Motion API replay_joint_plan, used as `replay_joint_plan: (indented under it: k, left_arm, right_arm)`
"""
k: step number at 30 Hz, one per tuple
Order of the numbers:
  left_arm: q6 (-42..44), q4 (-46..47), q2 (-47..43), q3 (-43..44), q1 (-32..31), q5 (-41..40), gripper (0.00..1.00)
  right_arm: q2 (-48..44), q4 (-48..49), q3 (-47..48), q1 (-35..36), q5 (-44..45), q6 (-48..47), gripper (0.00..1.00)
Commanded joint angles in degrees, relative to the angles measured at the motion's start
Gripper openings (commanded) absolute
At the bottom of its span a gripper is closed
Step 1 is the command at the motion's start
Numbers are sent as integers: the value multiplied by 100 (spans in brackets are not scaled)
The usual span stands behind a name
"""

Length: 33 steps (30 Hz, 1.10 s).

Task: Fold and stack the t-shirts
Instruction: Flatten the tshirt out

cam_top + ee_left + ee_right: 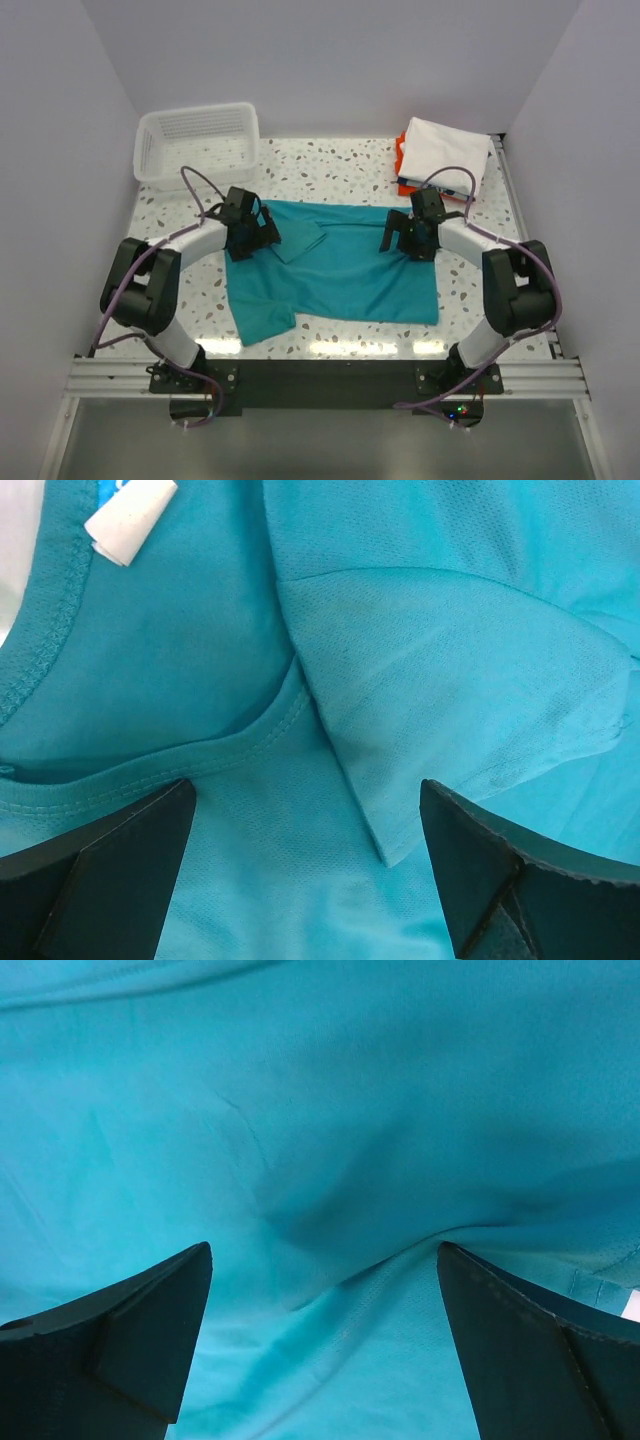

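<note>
Teal t-shirt [350, 275] lies mid-desk [320, 170]; left claw [262, 228] wide over its collar, right claw [398, 236] wide over its body.

Lit brightly and evenly from overhead in the top view, sharp from edge to edge. Pale glare streaks on the speckled table [400, 347] behind both claws, along the near edge. Only faint, soft shadows beneath the left claw [268, 232] and the right claw [392, 238] on the teal t-shirt [350, 275]. From the left wrist: crisp weave ahead of the claw, a washed-out white label [130, 520] far ahead to the left, dark fingertips [110, 870] nearly without detail. From the right wrist: softer focus, weave visible only between the fingertips [130, 1340], a broad dim shadow just ahead of them.
</note>
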Motion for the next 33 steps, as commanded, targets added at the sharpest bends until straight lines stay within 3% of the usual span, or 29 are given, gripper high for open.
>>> replay_joint_plan:
  k: [1,8,13,20,23,30,33]
  left_arm:
    - [160,66,505,296,208,-125,100]
    - [274,-13,928,946,473,-107,100]
    - [362,-232,577,1026,464,-220,100]
    - [91,-698,-1178,325,262,-493,100]
    - [-243,-1444,-1945,-140,192,-669,100]
    - [-1076,-2824,-3852,-1583,-115,-309,100]
    - [-1499,-2861,-4556,-2154,-405,-46,100]
  right_arm:
    - [643,265,192,-139,82,62,99]
    - [907,-34,764,-209,302,-52,99]
    - [144,-201,660,-209,311,-132,99]
    - [-1859,-368,80,-209,337,-53,99]
    - [-2649,-526,-193,-209,503,61,99]
    - [-3584,-764,-632,-209,908,237,99]
    - [-3654,-729,-712,-209,891,316,99]
